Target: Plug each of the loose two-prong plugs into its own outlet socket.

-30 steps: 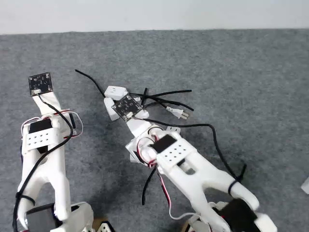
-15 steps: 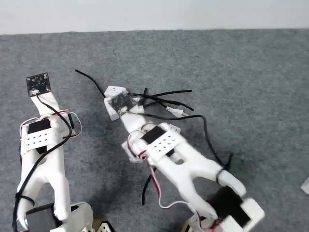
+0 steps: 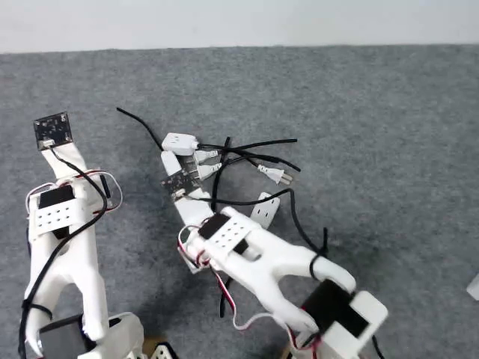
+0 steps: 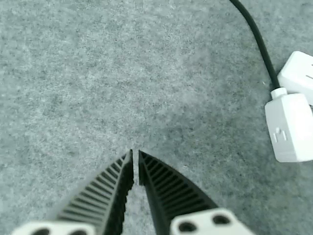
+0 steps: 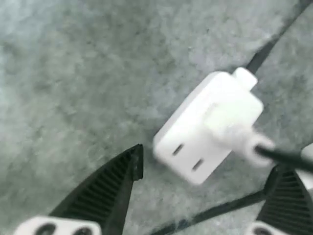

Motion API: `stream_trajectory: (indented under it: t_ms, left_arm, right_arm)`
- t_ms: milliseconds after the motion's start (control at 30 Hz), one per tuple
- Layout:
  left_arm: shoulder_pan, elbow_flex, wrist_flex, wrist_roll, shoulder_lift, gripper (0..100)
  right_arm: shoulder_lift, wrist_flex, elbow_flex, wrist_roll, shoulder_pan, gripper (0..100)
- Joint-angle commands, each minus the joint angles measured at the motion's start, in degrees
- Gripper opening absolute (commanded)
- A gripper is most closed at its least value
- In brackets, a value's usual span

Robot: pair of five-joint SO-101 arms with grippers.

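Observation:
A white outlet block (image 5: pixel 195 139) with two slots lies on the grey carpet between the fingers of my right gripper (image 5: pixel 208 164), which is open; a white plug (image 5: pixel 242 137) on a black cord is plugged into its far end. From above, two white outlet blocks (image 3: pixel 179 142) (image 3: pixel 171 161) sit by the right arm's wrist board (image 3: pixel 179 184). White plugs (image 3: pixel 206 156) lie beside them, and one loose two-prong plug (image 3: pixel 274 174) lies farther right. My left gripper (image 4: pixel 135 157) is shut on nothing, over bare carpet left of the blocks (image 4: pixel 291 128).
Black cords (image 3: pixel 247 153) cross in a tangle right of the outlets, and one (image 3: pixel 296 217) loops over the right arm. A third white outlet block (image 3: pixel 263 208) lies close to that arm. The left arm (image 3: pixel 63 224) stands at the left, with open carpet on the far right.
The right arm has swung left and pulled back, uncovering the far outlet block. The left arm's wrist has drifted slightly left and away.

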Motion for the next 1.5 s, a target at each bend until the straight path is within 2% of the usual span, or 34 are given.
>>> stream_trajectory:
  t_ms: [0, 233, 367, 500, 633, 733, 933, 1067, 1200, 1300, 1467]
  left_arm:
    - [-0.4, -2.7, -1.6, 0.5, 0.0, 2]
    - [-0.4, -2.6, -1.7, 0.5, 0.0, 2]
    - [-0.4, -2.5, -1.7, 0.5, 0.0, 2]
    - [-0.3, -2.5, -1.8, 0.5, 0.1, 2]
    - [-0.1, -1.5, -3.1, 0.5, 0.1, 2]
    - [1.0, -1.0, -3.9, 0.5, 0.0, 2]
    - [3.3, 0.1, -4.0, 0.4, -0.3, 2]
    - [5.0, 0.6, -4.1, 0.2, -0.4, 2]
    - [7.6, 1.3, -3.7, 0.1, -0.1, 2]
    - [12.7, 3.3, -3.7, -1.4, -0.4, 2]
    - [26.8, 4.1, 1.1, -1.9, -0.4, 2]
  right_arm:
    - [2.4, 0.1, -7.0, -0.6, 2.5, 31.7]
    - [4.3, 2.4, -10.2, -0.6, 4.7, 14.5]
    - [3.0, 2.9, -10.2, -0.6, 8.7, 0.0]
    - [-4.1, 8.0, -9.2, 0.4, 12.4, 0.9]
    - [-16.6, 18.2, -9.2, 8.8, 15.3, 0.8]
    - [-26.0, 25.1, -9.2, 14.6, 20.2, 0.8]
    - [-40.3, 38.4, -9.1, 23.6, 39.6, 0.8]
    - [-48.0, 39.8, -5.2, 33.1, 57.5, 0.8]
    - [-52.1, 32.7, 1.2, 44.0, 78.5, 0.8]
    - [-51.7, 23.3, 6.8, 48.6, 91.4, 0.8]
    - [-46.5, 10.6, 15.4, 52.6, 99.6, 0.8]
